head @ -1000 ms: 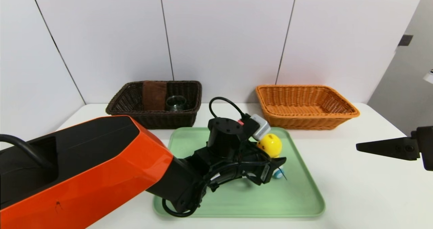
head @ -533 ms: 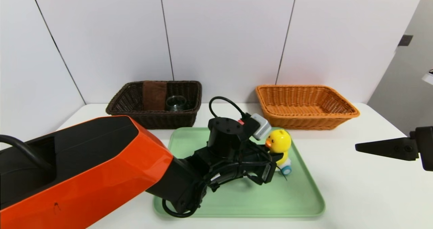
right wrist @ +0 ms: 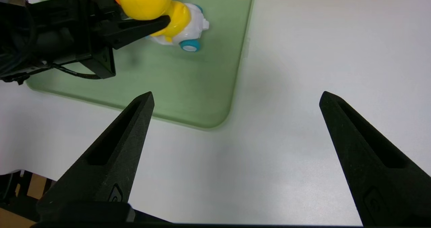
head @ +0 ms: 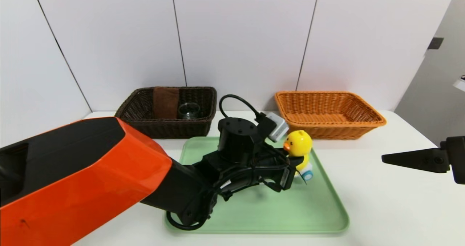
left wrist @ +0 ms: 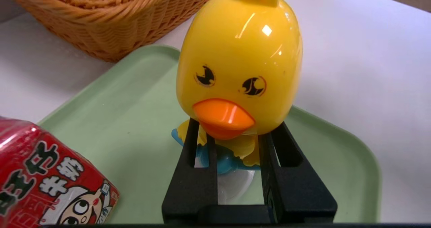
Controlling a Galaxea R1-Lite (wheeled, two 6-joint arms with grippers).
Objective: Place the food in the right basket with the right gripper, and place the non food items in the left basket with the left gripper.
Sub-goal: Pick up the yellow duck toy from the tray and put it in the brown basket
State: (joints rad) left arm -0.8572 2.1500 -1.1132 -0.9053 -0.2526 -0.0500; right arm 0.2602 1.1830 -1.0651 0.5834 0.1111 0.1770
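A yellow duck toy (head: 298, 144) on blue-white wheels is pinched just under its head by my left gripper (head: 297, 163), which is shut on it; the wheels hang slightly above the green tray (head: 254, 217). In the left wrist view the duck (left wrist: 239, 53) faces the camera, with both black fingers (left wrist: 192, 174) on its body. The red carton (left wrist: 43, 184) stands on the tray beside it, hidden in the head view by my arm. The dark left basket (head: 167, 128) holds a brown towel (head: 165, 102) and a glass cup (head: 189, 111). My right gripper (right wrist: 237, 95) is open over bare table.
The orange right basket (head: 328, 111) stands at the back right, just past the tray's far corner. My orange-shelled left arm (head: 83, 180) covers the near left of the table and part of the tray. White table lies between the tray's right edge (right wrist: 235, 69) and my right gripper (head: 385, 158).
My left gripper closed on the duck, which turned upright from a tipped pose. Since then the arm has risen a little, lifting the duck. The right gripper has stayed still.
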